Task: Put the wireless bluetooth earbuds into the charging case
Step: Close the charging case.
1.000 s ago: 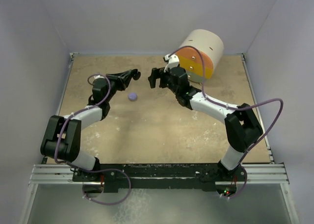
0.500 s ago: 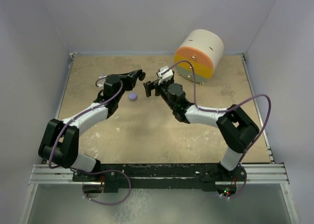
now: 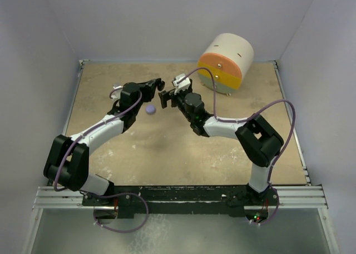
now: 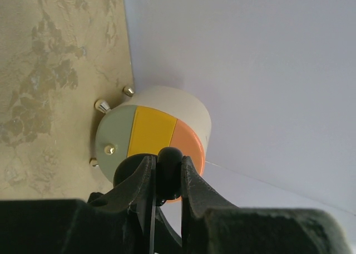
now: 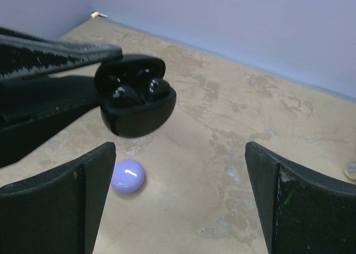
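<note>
My left gripper (image 3: 158, 86) is shut on a black charging case (image 5: 136, 104) and holds it in the air with its lid open. Two black earbuds (image 5: 127, 94) sit in the case's wells. In the left wrist view the fingers (image 4: 192, 182) pinch the case's rounded black body (image 4: 168, 162). My right gripper (image 3: 167, 98) is open and empty, facing the case from close by, and its jaws (image 5: 181, 165) stand wide apart. No lavender earbud shows.
A round lavender puck (image 3: 149, 110) lies on the tan table below the case; it also shows in the right wrist view (image 5: 128, 176). A cream cylinder with an orange, yellow and green face (image 3: 225, 62) lies at the back right, against the wall.
My right gripper has moved left, away from the cylinder, and now faces the left gripper closely. My left gripper has shifted slightly right with the case.
</note>
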